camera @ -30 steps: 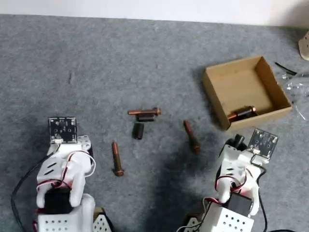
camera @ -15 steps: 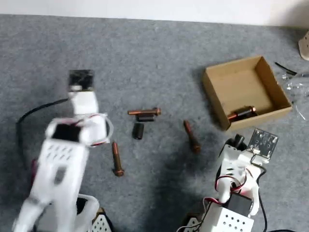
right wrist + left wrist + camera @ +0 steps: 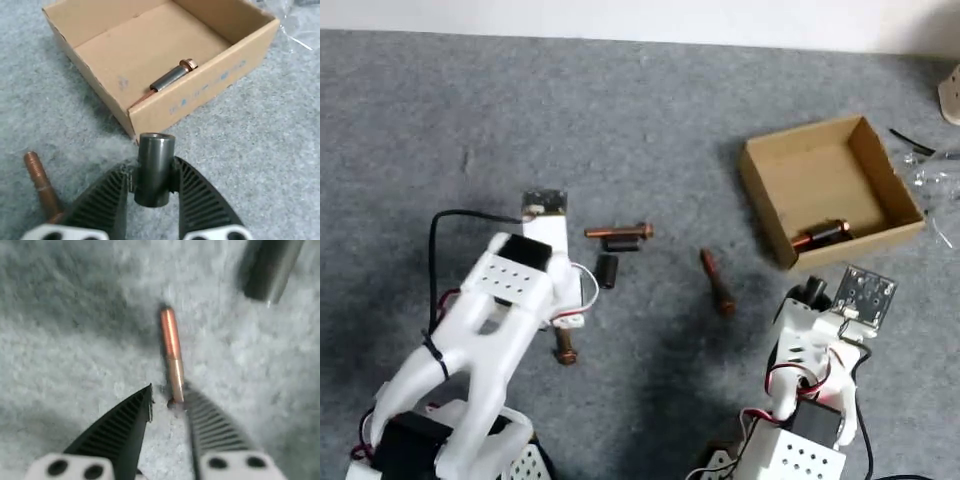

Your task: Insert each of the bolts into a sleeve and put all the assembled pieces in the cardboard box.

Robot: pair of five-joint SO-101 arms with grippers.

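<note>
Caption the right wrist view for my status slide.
Right pincer grips a sleeve before the cardboard box holding one assembled piece; a loose bolt lies nearby.

You get soft, even light from overhead across the grey mat (image 3: 640, 110), bright and with no hard-edged shadows. The left arm (image 3: 495, 315) throws a diffuse shadow onto the mat beside it. In the left wrist view a pale glint runs down the bolt (image 3: 172, 355). The cardboard box (image 3: 210, 102) darkens the mat at its near corner.
</note>
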